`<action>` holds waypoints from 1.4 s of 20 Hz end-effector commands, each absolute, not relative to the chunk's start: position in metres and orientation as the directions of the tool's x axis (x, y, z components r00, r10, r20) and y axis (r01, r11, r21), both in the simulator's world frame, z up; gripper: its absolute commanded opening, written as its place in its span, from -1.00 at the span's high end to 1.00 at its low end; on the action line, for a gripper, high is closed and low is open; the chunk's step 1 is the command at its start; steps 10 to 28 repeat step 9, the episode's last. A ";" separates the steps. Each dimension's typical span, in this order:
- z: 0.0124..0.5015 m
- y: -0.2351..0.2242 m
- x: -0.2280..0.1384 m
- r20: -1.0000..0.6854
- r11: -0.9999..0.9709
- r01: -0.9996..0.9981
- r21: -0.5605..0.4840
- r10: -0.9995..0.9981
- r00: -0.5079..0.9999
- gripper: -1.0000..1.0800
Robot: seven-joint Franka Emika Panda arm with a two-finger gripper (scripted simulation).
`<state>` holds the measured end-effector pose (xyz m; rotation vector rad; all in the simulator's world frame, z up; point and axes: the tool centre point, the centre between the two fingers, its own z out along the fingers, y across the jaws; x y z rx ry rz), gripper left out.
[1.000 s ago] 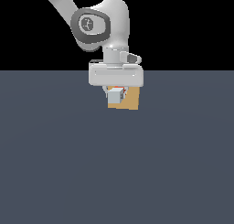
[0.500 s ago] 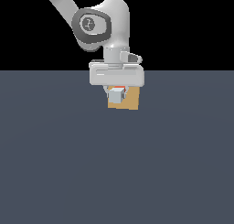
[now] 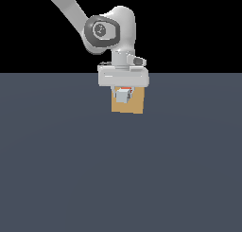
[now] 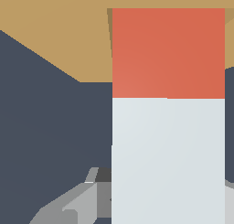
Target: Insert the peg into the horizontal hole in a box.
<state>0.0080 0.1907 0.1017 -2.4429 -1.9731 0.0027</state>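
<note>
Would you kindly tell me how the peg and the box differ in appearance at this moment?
The peg is two-coloured, pale grey-white with an orange-red end, while the box is uniformly tan. The peg is a long bar held off the floor by the tool; the box is a squat block resting on the floor. Both have flat, square-edged faces.

A flat, plain slate-blue tabletop (image 3: 121, 179) fills the lower part of the exterior view. Above its straight far edge lies featureless black. Lighting is even.
</note>
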 end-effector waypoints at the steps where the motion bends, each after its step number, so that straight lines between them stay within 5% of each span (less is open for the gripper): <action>1: 0.104 0.206 0.012 0.002 -0.211 0.978 0.001 0.978 0.211 1.00; 28: 0.104 0.222 0.017 0.002 -0.211 0.978 0.002 0.978 0.211 1.00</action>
